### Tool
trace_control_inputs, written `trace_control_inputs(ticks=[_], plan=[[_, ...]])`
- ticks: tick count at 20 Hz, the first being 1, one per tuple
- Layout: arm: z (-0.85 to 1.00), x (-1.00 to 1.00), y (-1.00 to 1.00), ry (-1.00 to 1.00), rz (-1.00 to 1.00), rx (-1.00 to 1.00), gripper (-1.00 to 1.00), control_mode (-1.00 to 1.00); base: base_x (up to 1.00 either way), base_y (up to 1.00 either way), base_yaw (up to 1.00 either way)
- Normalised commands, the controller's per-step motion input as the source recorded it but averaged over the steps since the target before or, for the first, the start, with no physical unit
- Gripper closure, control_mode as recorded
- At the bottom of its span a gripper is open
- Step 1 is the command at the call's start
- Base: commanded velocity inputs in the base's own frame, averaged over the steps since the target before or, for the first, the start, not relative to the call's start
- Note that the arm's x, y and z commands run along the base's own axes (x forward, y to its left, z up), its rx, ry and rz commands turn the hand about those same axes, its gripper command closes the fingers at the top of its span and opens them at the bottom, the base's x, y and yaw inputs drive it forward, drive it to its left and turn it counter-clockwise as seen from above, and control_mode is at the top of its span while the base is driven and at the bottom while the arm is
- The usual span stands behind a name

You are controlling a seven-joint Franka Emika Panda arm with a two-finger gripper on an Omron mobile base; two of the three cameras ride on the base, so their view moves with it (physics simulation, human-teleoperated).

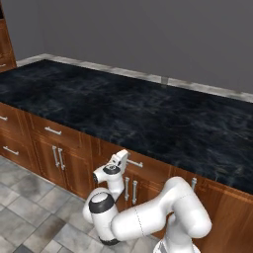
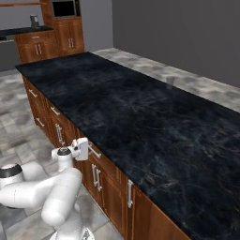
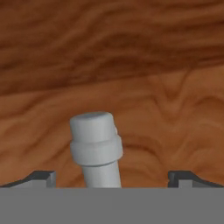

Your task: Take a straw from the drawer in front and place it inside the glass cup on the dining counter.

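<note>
My gripper [image 1: 123, 157] [image 2: 84, 148] [image 3: 112, 179] is open and pressed close to the front of the drawer [image 1: 150, 169] [image 3: 153, 87], just under the edge of the dining counter [image 1: 123, 108] [image 2: 140, 108]. In the hand view the end of the silver bar handle [image 3: 96, 146] stands between my two fingertips, which are spread wide on either side without touching it. The handle [image 1: 134, 163] [image 2: 95, 152] runs sideways from my hand. The drawer is shut, so the straw is hidden. The glass cup [image 2: 170, 80] stands small and greyish at the counter's far edge.
More drawers [image 1: 53, 131] and cabinet doors with vertical handles [image 1: 58, 158] [image 2: 96, 178] line the island base on both sides of my hand. Grey tiled floor [image 1: 24, 197] lies below. A tall wooden cabinet with a dark oven [image 2: 64, 9] stands far back.
</note>
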Motion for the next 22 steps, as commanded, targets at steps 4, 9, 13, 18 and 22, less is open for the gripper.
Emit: trace_control_inputs(ticks=[4, 9, 13, 18, 22], plan=[[-0.37, 0.27, -0.01, -0.07, 0.0, -0.12, -1.0, -1.0, 0.0, 0.0, 0.0], [-0.34, 0.29, 0.0, -0.06, 0.0, -0.12, 1.0, -1.0, 0.0, 0.0, 0.0], [-0.17, 0.05, 0.0, -0.1, 0.0, -0.11, 1.0, -1.0, 0.0, 0.0, 0.0], [-0.01, -0.01, 0.0, -0.14, 0.0, -0.06, 1.0, -1.0, 0.0, 0.0, 0.0], [0.0, -0.18, 0.0, -0.14, 0.0, -0.03, 1.0, -1.0, 0.0, 0.0, 0.0]])
